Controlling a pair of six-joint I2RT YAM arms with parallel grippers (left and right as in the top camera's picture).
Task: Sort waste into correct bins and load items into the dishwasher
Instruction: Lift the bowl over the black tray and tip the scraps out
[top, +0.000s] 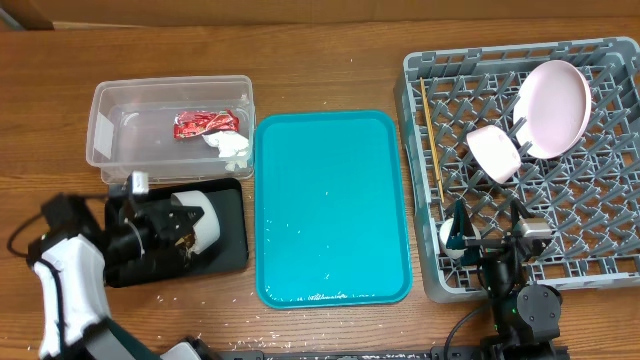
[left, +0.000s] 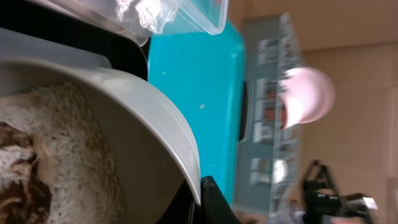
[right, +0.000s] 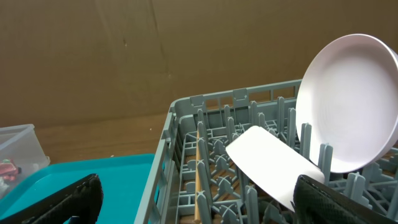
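My left gripper (top: 180, 232) is shut on the rim of the whitish bowl (top: 203, 222), which lies tipped on its side over the black tray (top: 232, 225). In the left wrist view the bowl (left: 149, 118) holds rice-like crumbs (left: 68, 137) with brown bits, and my gripper (left: 202, 186) pinches its edge. The red wrapper (top: 205, 123) and white tissue (top: 230, 146) lie in the clear tub (top: 110, 110). The grey rack (top: 420, 120) carries the plate (top: 553, 108), pink bowl (top: 494, 153), chopsticks (top: 431, 140) and white cup (top: 452, 238). My right gripper (top: 490, 235) hangs open over the inside of the rack.
The teal tray (top: 330, 200) lies between the black tray and the rack, with a few crumbs near its front edge. No loose crumbs dot the table in front of the black tray. The right wrist view shows the plate (right: 354, 99) standing upright in the rack (right: 180, 124).
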